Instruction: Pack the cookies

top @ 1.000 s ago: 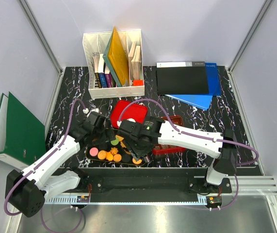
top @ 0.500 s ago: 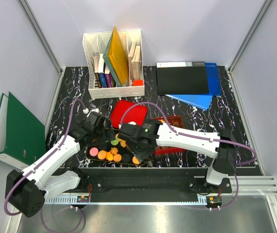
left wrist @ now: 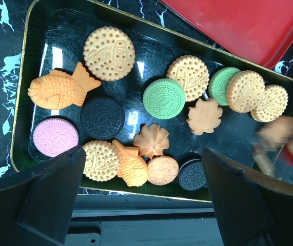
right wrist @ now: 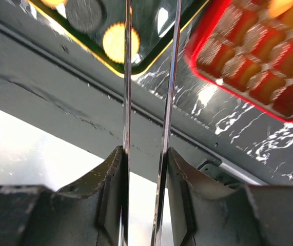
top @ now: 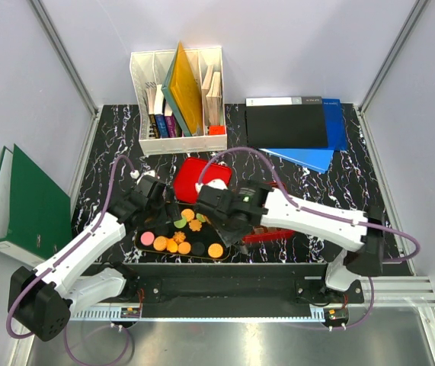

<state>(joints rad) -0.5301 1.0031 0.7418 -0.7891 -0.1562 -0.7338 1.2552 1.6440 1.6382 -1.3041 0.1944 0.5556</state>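
Mid-transfer, likely: the right pincer (right wrist: 145,171) is clamping metal tongs (right wrist: 127,77), poised between black tray (left wrist: 20,128) and red tin (right wrist: 241,66), load unclear. The left pincer (left wrist: 143,184) is hovering wide apart over the cookies (left wrist: 164,98), lying in the tray by the desk's (top: 354,206) near edge. Next is aiming for a tin cell

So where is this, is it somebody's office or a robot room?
Probably a robot test booth dressed like an office desk: plain walls box in a marbled table, a white file rack holds books, and a green binder stands at the left.
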